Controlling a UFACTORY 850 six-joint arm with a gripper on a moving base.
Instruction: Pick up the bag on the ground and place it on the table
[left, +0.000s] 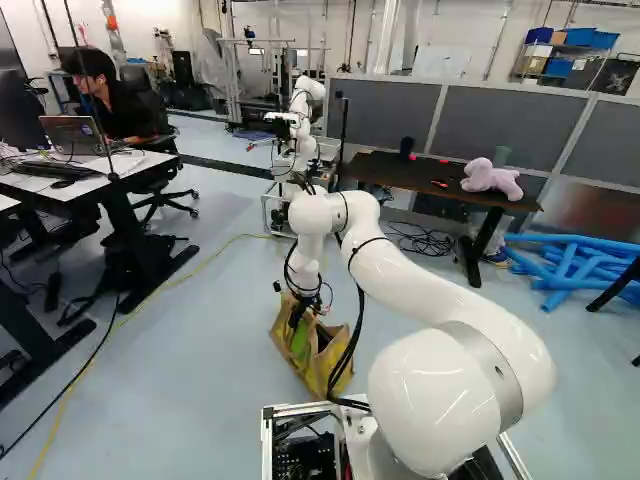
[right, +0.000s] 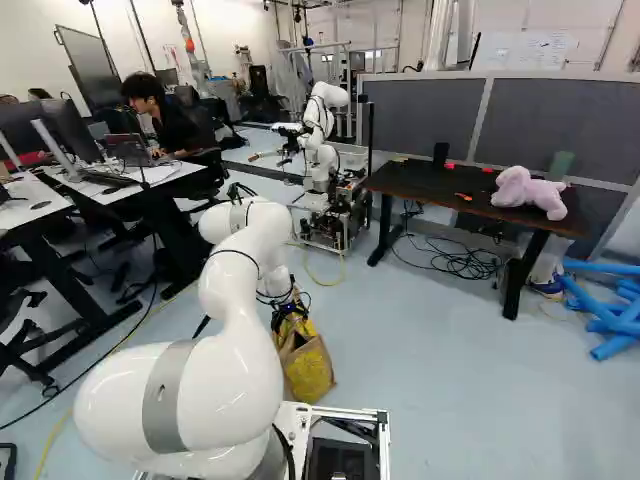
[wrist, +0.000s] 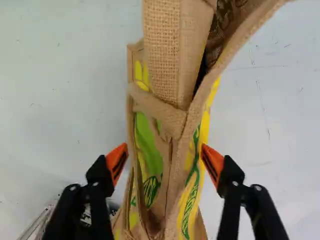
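A tan burlap bag with yellow and green print (left: 336, 362) stands on the floor just ahead of the base. My gripper (left: 297, 316) reaches down at the bag's top, partly hidden by its folds and the cables. In the wrist view the gripper (wrist: 164, 162) is open, its orange-padded fingers on either side of the bag (wrist: 172, 150), close to its outer edges; a firm hold does not show. A strap and a knotted piece of fabric lie ahead of the fingers. The dark-topped table (right: 425, 183) stands farther ahead, at the right of the right base view.
A pink plush toy (right: 528, 192) and a dark cup-like object (right: 440, 155) are on the dark table. Another robot (right: 320, 150) stands beyond the bag. Blue foam tubes (left: 575, 265) lie at the right. Desks (left: 75, 182) stand left; cables cross the floor.
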